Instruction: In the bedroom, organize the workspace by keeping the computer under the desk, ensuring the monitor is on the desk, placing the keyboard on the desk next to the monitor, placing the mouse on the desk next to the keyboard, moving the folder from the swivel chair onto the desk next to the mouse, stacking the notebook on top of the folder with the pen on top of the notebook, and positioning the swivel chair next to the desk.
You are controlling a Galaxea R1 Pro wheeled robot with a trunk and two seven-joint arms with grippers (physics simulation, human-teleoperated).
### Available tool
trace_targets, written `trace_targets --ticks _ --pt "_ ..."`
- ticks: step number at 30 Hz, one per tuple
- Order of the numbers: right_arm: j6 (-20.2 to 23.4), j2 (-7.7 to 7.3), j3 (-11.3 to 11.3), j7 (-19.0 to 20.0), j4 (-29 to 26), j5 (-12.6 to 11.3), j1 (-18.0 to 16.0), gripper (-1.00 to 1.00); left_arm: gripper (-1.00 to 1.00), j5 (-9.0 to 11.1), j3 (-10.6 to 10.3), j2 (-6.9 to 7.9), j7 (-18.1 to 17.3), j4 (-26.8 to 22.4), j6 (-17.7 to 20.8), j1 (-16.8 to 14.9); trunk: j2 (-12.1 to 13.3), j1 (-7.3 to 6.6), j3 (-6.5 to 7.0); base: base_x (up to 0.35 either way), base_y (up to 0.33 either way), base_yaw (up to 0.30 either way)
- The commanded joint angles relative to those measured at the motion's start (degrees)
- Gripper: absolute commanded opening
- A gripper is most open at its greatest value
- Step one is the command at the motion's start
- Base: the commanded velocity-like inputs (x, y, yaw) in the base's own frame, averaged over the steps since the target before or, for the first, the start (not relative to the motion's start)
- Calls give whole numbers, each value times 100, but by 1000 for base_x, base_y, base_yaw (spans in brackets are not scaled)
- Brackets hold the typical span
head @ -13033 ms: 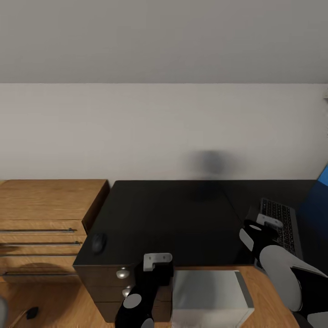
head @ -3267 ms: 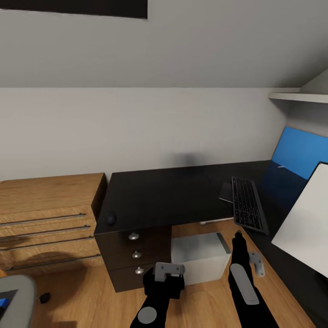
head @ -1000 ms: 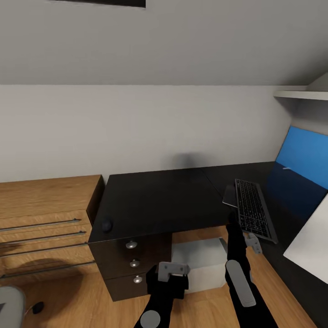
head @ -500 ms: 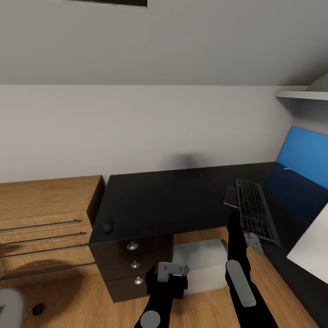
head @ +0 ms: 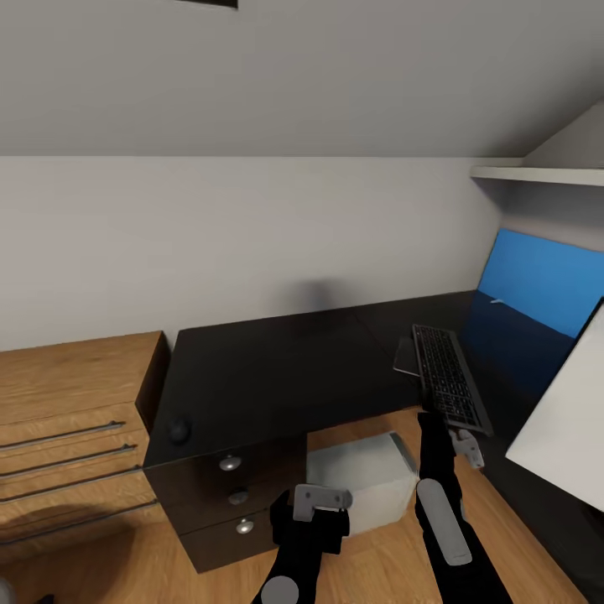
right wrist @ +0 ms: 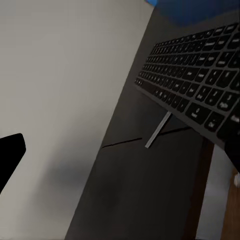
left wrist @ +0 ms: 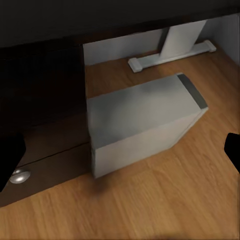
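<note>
The black desk (head: 285, 369) carries the mouse (head: 179, 431) at its front left corner. On the right wing lies the keyboard (head: 445, 377) (right wrist: 200, 95), one end propped on the dark notebook (head: 406, 359). The monitor (head: 562, 419) shows its pale back at the right edge. A thin white stick, likely the pen (head: 496, 300), lies at the foot of a blue wall panel. Under the desk stands the grey-white computer (head: 361, 482) (left wrist: 145, 120). My left gripper (head: 312, 516) (left wrist: 120, 155) is open, low before the computer. My right gripper (head: 428, 417) (right wrist: 120, 150) is open, just short of the keyboard.
An oak dresser (head: 67, 419) with bar handles adjoins the desk's left end. Dark drawers with silver knobs (head: 228, 463) sit beside the computer. A blue wall panel (head: 541, 281) and a white shelf (head: 545, 174) are at the right. Oak floor lies below my arms.
The camera has swung, sliding desk and dresser left in the picture and bringing more of the monitor and blue panel in. Both arms hold the same pose, grippers open.
</note>
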Motion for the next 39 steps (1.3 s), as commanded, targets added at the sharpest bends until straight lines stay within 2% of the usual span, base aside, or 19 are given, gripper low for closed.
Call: trace_targets --ticks 1,10,32,36,39 --pt "-12 3 -4 14 -1 -42 -4 100 100 49 -7 1 53 -7 14 -6 -3 0 -6 1 10 -239" --pt "-12 3 1 18 -1 -49 -4 100 100 48 -9 0 53 -7 14 -6 -3 0 -6 1 4 -117" --pt "57 -7 132 -38 56 -28 -31 100 100 42 7 1 59 -7 14 -6 -3 0 -6 0 0 -6" --pt "59 -78 153 -161 187 27 -168 100 100 42 3 -1 61 -7 14 -6 -3 0 -6 0 0 0" --pt "60 -242 164 -325 499 143 -558 100 100 46 1 -5 62 -7 14 -6 -3 0 -6 0 0 0"
